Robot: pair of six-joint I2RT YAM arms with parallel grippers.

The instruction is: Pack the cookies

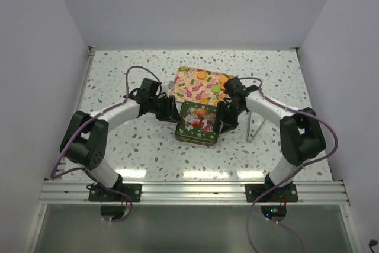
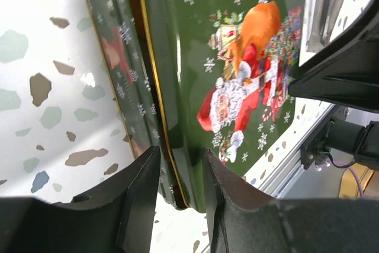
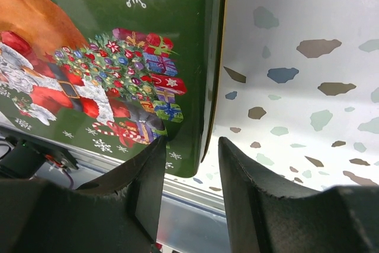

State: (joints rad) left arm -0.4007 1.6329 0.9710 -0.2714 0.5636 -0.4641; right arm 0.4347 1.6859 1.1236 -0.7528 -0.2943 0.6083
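2 arms [image 1: 121, 112] w/ white links, black joints, black grippers; purple cables [image 1: 68, 146] looped along each; bases bolted to aluminium rail [image 1: 189, 192].

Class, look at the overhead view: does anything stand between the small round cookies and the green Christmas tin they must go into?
Yes. The green Santa-printed tin lid, with both open grippers at its edges, covers the tin; the cookies lie behind it on floral paper.

A robot test cell in a lab. Plain white walls [image 1: 35, 57] box in a speckled terrazzo bench [image 1: 118, 81]. Both arms are bolted to an aluminium rail [image 1: 189, 191].
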